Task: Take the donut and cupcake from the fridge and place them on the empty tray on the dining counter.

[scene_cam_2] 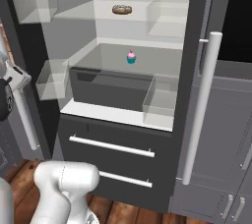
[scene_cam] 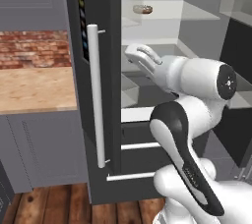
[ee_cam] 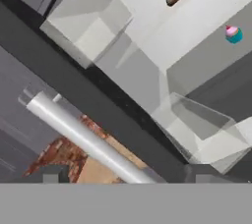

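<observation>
The fridge (scene_cam_2: 123, 120) is being shown with its doors swung open. The donut (scene_cam_2: 121, 9) is lying on the upper white shelf, and the cupcake (scene_cam_2: 131, 57) is standing upright on the grey shelf below it; both are being kept well beyond the pincer (ee_cam: 125, 171), deeper inside and untouched. Clear bins (scene_cam_2: 162, 101) are hanging on both sides of the interior, and nothing can be made out in them.

The pincer is being held open, with nothing between its tips, which are being seen as two dark stubs standing wide apart at the bottom of the hand view. In that view a long white handle (ee_cam: 83, 137) is running just beside the tips, with the door's dark edge beyond it. In the left base view the hand (scene_cam: 142, 58) is being held at the edge of the open fridge, just past the door handle (scene_cam: 96, 95). Open room is being left between hand and shelves. Two drawers (scene_cam_2: 113, 161) are sitting shut beneath.
</observation>
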